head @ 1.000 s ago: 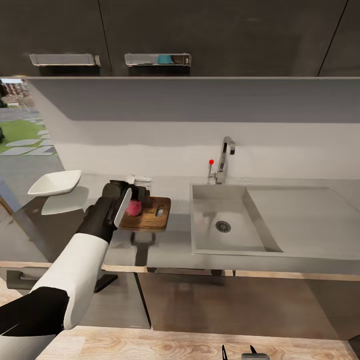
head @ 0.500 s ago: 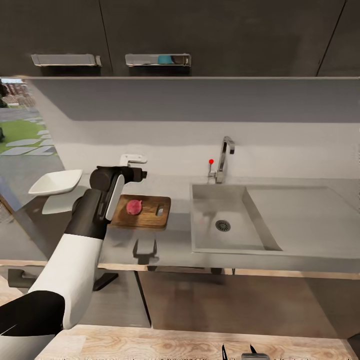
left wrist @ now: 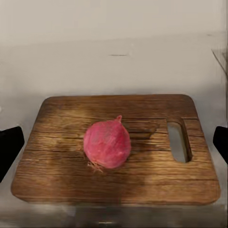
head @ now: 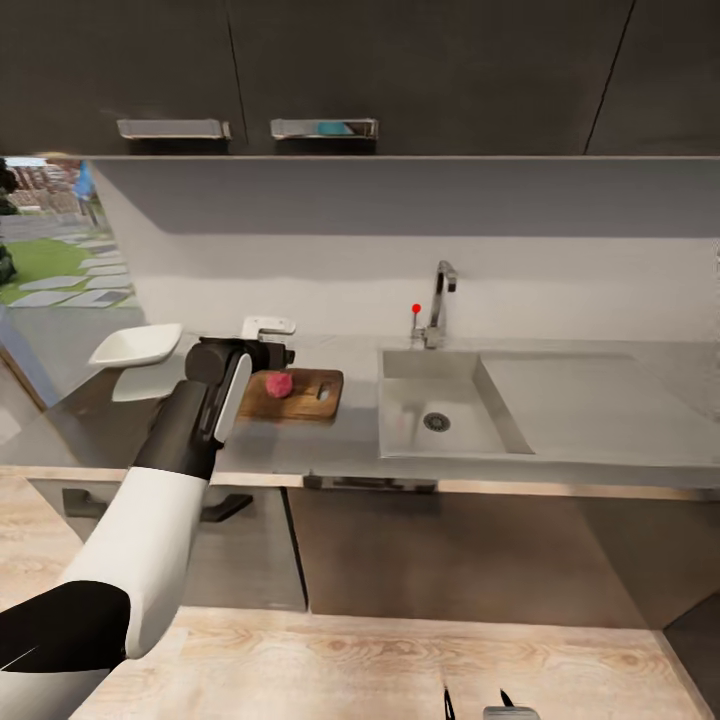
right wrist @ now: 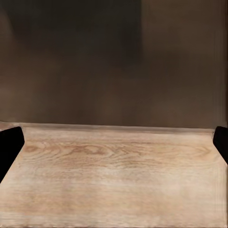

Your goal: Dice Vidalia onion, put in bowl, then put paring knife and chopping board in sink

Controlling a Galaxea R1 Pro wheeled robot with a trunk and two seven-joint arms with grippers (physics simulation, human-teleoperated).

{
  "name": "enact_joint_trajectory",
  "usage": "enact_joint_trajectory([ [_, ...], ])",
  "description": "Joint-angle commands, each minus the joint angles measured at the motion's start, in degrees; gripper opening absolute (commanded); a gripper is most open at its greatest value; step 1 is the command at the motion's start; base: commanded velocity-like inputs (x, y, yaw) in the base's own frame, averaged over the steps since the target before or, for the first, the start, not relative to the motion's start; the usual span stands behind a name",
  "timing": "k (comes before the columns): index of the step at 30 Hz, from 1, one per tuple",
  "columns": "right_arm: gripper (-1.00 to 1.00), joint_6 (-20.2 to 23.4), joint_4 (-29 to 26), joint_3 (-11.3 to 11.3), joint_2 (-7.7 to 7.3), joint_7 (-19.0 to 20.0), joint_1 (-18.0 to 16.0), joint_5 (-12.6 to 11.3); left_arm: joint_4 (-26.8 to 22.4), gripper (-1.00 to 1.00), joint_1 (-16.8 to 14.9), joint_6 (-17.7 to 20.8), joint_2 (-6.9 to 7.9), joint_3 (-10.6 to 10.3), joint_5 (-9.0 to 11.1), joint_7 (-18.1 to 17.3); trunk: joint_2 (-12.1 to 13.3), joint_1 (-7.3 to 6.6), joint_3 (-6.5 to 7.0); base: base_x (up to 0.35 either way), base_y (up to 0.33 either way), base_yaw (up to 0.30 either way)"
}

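Grey bench (head: pixel 330 455) carried the board (left wrist: pixel 118 180) with the onion (left wrist: pixel 107 144) resting whole; my left pincer (left wrist: pixel 114 142) hung apart above it. Dicing came next, needing the knife.

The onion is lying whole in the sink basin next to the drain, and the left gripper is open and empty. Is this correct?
Not quite. The onion lies whole on the chopping board, not in the sink; the left wrist view shows this clearly. The rest stands: the left gripper is open and empty.
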Motion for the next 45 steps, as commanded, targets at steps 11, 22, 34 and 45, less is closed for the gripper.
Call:
enact_joint_trajectory([
  [11,1.0,-0.1,0.0,0.5,0.02,-0.5,0.0,-0.4,3.0,1.0,0.1,-0.2,-0.08,-0.1,0.1,0.3,0.0,-0.04,-0.06,-0.335,0.0,0.0],
  [22,1.0,-0.1,0.0,0.5,0.02,-0.5,0.0,-0.4,10.4,1.0,0.4,-5.9,-0.25,-0.2,0.1,0.3,0.0,-0.04,-0.06,-0.336,0.0,0.0],
  [34,1.0,-0.1,0.0,0.5,0.02,-0.5,0.0,-0.4,21.1,1.0,0.5,-13.5,-0.42,-0.3,0.1,0.3,0.0,-0.04,-0.06,-0.338,0.0,0.0],
  [45,1.0,-0.1,0.0,0.5,0.0,-0.5,0.0,-0.4,49.7,1.0,0.5,-36.6,-1.21,-0.3,0.1,0.3,0.0,-0.04,-0.06,-0.267,0.0,0.0],
])
